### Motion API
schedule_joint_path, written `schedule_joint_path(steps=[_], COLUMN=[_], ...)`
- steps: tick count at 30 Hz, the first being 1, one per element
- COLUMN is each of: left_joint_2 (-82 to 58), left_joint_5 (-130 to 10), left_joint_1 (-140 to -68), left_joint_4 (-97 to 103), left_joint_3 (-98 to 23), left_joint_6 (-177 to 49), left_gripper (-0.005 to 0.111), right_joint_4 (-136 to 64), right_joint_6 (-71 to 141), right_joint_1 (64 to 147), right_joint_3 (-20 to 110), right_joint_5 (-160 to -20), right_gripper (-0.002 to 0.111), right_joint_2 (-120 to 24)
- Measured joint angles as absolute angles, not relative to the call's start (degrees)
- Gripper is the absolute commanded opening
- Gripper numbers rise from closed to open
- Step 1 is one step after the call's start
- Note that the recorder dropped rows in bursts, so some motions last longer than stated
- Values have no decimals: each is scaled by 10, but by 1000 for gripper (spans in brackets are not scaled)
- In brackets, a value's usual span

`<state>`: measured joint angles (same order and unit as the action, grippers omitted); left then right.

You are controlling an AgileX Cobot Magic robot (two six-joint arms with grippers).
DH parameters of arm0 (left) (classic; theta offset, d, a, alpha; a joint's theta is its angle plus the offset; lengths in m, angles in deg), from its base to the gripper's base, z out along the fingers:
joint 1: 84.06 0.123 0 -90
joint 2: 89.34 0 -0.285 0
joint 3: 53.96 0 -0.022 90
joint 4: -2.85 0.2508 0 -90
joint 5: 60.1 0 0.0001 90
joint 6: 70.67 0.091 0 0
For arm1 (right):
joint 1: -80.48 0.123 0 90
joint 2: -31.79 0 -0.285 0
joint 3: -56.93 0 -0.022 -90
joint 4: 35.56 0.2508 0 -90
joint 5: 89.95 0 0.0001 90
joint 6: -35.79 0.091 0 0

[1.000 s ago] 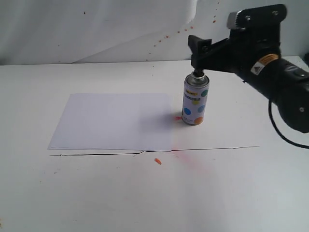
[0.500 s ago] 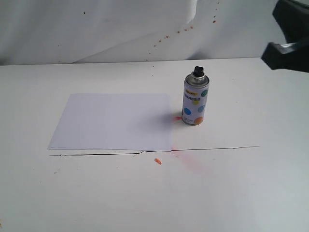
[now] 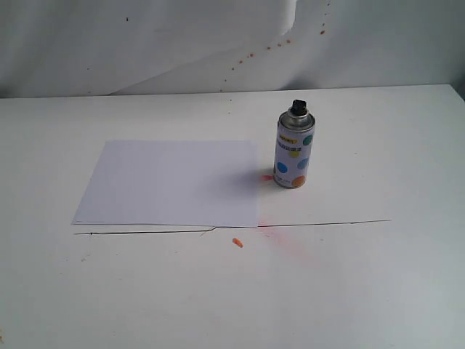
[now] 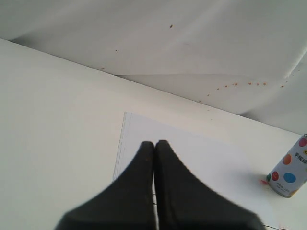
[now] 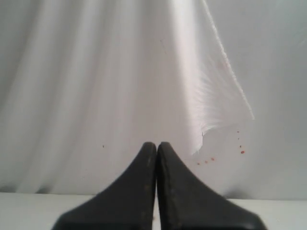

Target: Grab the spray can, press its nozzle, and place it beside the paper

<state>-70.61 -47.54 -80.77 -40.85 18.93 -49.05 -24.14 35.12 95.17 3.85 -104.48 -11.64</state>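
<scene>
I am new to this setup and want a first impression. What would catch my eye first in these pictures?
The dotted spray can stands upright just right of the white paper in the exterior view. A few orange marks stain the table near the paper's front edge.

From the exterior view I have the paper [image 3: 171, 182] lying flat on the bench [image 3: 392, 291], left of the middle. The spray can [image 3: 293, 156] stands upright just beside the paper's right edge, toward its far corner, not touching it. The nozzle [image 3: 298, 105] sits on top of the can. A thin line [image 3: 327, 223] crosses the bench just in front of the paper, with a small scrap [image 3: 237, 242] before it. A cloth [image 3: 145, 43] hangs behind the bench.
</scene>
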Motion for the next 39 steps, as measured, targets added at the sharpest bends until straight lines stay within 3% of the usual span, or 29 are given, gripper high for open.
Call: schedule_joint_path(steps=[16, 23, 32, 39], left_joint_2=[-706, -706, -706, -706], left_joint_5=[-475, -475, -475, -475], left_joint_1=[-808, -808, -808, -808], left_joint_4=[-409, -409, -409, -409], left_joint_3=[189, 189, 189, 189], left_joint_6=[-491, -491, -491, -491], left_gripper=[0, 0, 0, 0], right_joint_4=[-234, -233, -233, -251], right_joint_6=[280, 225, 219, 217], right_joint_1=[952, 949, 809, 794], right_joint_3=[39, 39, 39, 39], right_joint_5=[-1009, -907, -758, -705], right_gripper=[0, 0, 0, 0], right_joint_2=[-105, -104, 6, 74])
